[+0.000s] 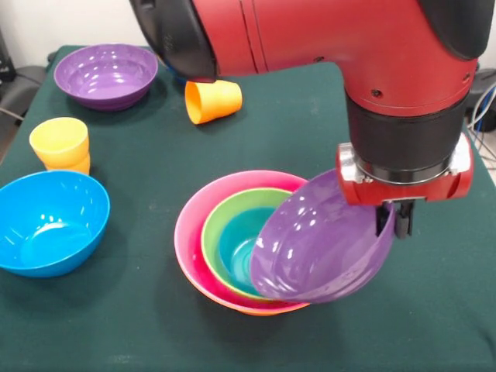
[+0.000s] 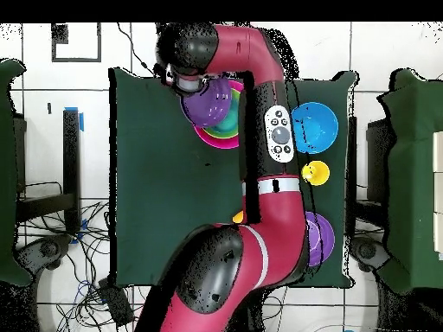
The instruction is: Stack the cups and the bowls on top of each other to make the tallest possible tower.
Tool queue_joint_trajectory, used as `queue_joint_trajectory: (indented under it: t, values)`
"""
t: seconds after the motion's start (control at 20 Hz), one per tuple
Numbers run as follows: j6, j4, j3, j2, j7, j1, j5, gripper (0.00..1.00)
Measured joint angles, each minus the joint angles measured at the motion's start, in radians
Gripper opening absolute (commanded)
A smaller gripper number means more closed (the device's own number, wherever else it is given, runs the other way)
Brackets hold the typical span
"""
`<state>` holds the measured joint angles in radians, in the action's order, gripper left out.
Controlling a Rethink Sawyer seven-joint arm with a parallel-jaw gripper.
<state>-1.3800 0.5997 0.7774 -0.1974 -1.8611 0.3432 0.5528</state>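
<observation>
Gripper point(image 1: 394, 221) clamped on purple bowl point(image 1: 322, 244) rim, bowl tilted over tower point(image 1: 198, 232), teal bowl point(image 1: 236, 244) innermost

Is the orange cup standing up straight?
No. In the front view the orange cup lies tipped on its side on the green table, its open mouth facing left.

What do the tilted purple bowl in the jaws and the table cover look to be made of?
The tilted purple bowl looks like glossy moulded plastic: bright highlights run across its smooth inner wall, and its rim is thin and even. The table cover looks like dark green cloth or felt: matte, no reflections, only soft shadows under the bowls. Which exact fabric it is, I cannot tell.
</observation>
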Motion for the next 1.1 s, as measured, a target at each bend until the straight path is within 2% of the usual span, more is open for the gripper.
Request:
queue_joint_trajectory:
  t: [1.1]
  values:
    - [0.047,0.080,-0.036,-0.051,0.000,-0.001,-0.065,0.00]
